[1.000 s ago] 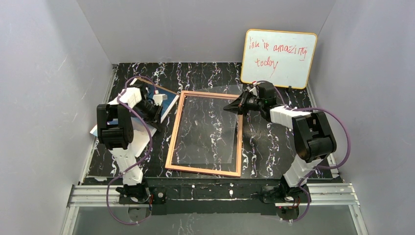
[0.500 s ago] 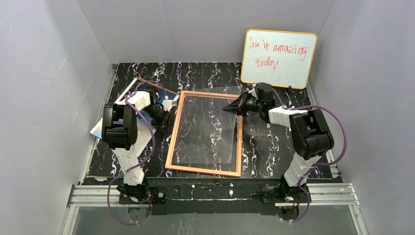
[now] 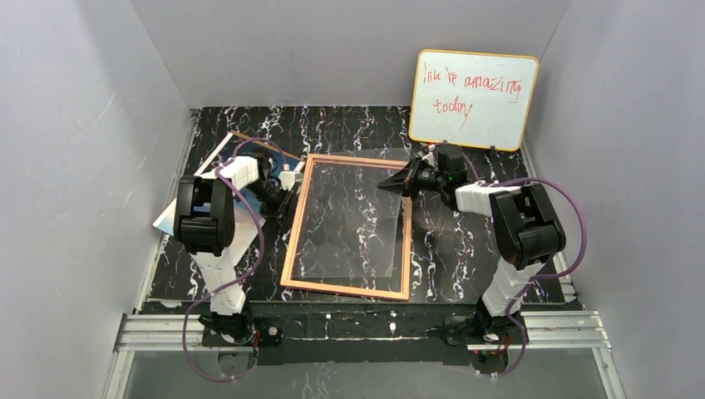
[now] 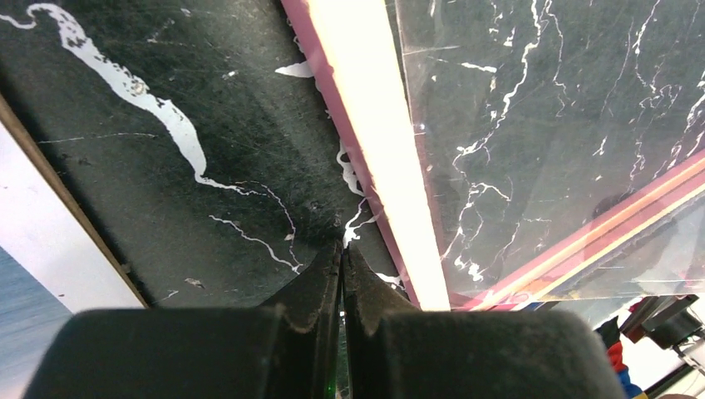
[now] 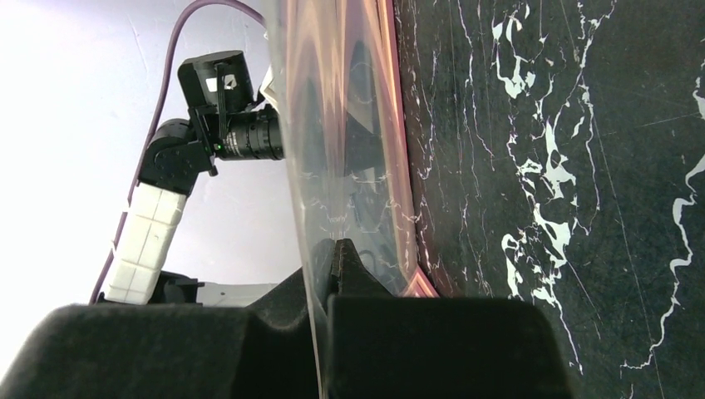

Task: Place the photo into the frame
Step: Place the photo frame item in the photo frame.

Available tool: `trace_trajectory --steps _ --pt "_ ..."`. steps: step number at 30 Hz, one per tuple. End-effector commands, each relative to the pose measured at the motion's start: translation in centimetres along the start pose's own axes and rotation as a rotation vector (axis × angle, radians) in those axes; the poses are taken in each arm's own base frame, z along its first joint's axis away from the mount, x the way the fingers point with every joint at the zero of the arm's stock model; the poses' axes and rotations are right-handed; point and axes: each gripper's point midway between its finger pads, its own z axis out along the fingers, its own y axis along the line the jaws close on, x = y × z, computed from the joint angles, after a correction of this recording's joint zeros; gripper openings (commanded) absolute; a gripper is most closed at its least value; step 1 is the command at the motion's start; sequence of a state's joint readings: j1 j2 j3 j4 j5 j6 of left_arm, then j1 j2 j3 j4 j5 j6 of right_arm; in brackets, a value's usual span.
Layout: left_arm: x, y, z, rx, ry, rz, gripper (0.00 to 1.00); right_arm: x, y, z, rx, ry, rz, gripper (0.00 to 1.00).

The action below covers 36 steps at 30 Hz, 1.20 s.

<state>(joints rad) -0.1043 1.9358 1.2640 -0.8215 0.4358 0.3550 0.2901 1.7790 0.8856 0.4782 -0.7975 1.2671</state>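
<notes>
Duly noted: the frame [image 3: 345, 288] lay flat on the counter [image 3: 465, 249]; the photo [image 3: 169, 219] lay left of the frame, not yet in it.

- Right end effector [image 5: 337, 249]: pinched the clear pane [image 5: 328, 150], raised at the frame's far right corner.
- Left end effector [image 4: 342, 253]: pressed together, empty, just beside the frame's left rail.
- Risk: your tilted pane could slip free, or drag the frame askew.

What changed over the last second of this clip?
The left arm swung right, off the photo, bringing the shut, empty left fingers up beside the frame's left rail. The right fingers, pinching the clear pane, barely shifted. Nothing was gripped or released; frame, photo and whiteboard stayed put.
</notes>
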Motion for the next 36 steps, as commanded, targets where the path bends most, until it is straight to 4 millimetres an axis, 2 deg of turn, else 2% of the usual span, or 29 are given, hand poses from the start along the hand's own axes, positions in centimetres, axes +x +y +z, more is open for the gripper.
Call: trace_trajectory --steps 1,13,20,28,36 --pt "0.7 -0.3 0.8 -0.007 0.02 0.017 0.01 0.3 0.4 0.2 -0.052 0.022 0.009 0.01" --pt "0.4 -0.3 0.6 0.022 0.019 -0.009 0.0 1.3 5.0 -1.4 -0.137 0.021 -0.05 0.01" --pt "-0.2 0.3 0.0 -0.001 0.0 -0.012 0.0 2.1 6.0 -1.9 -0.166 0.034 -0.064 0.01" --pt "-0.9 1.3 -1.3 -0.008 -0.03 -0.039 0.0 2.6 3.5 -1.5 -0.143 0.056 -0.023 0.01" --pt "-0.1 1.3 -1.0 -0.006 -0.019 -0.034 0.0 2.1 0.7 -0.5 -0.102 0.053 0.003 0.01"
